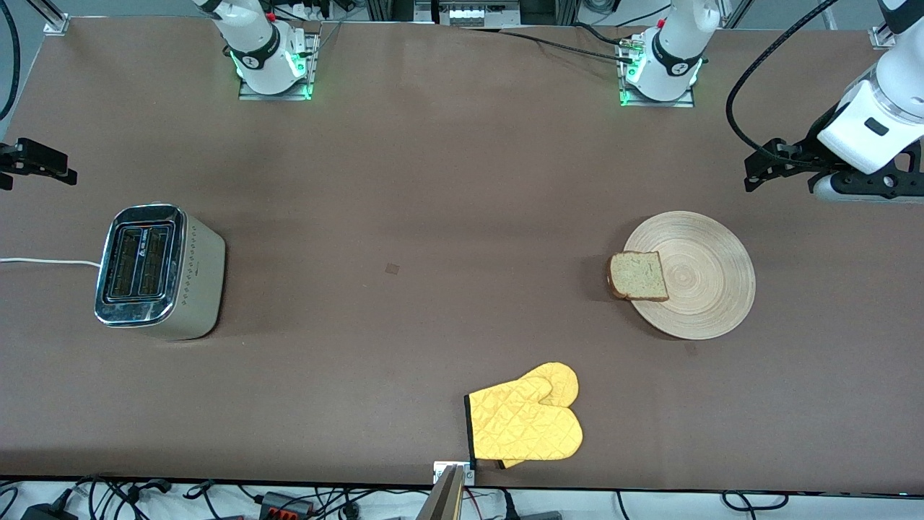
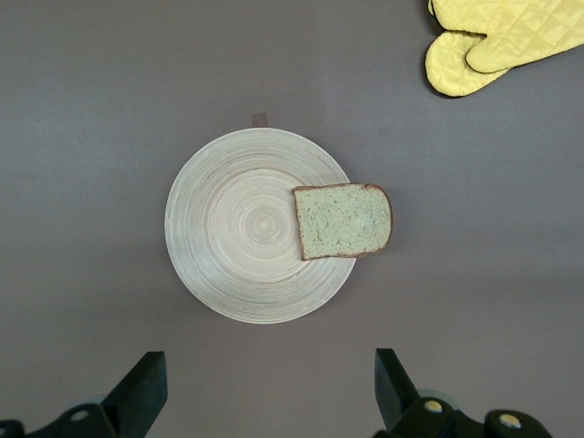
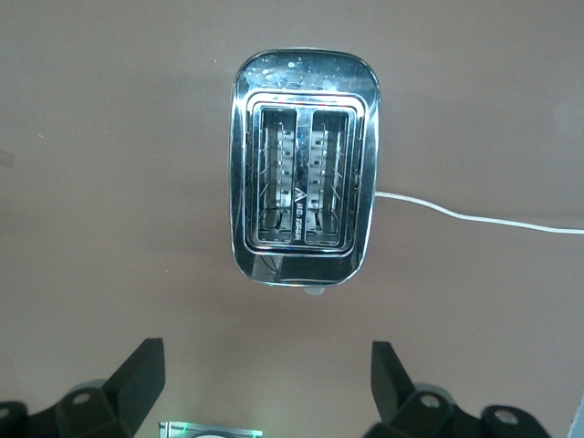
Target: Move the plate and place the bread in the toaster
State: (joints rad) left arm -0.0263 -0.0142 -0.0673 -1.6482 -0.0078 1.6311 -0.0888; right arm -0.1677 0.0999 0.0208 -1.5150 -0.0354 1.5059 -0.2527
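The pale wooden plate (image 1: 704, 289) (image 2: 237, 237) lies toward the left arm's end of the table. The bread (image 1: 638, 276) (image 2: 345, 222) rests flat on its rim and overhangs the edge that faces the toaster. The chrome-topped toaster (image 1: 155, 271) (image 3: 303, 205) stands upright at the right arm's end with both slots empty. My left gripper (image 1: 776, 165) (image 2: 269, 360) hangs open, high above the table beside the plate, holding nothing. Near the table's edge at the toaster's end, my right gripper (image 1: 32, 162) (image 3: 266, 349) is also up high, open and empty.
A yellow oven mitt (image 1: 527, 419) (image 2: 497, 41) lies near the table's front edge, nearer to the front camera than the plate. The toaster's white cord (image 1: 43, 261) (image 3: 474, 217) runs off toward the table's end. Bare brown tabletop (image 1: 404, 238) spans between toaster and plate.
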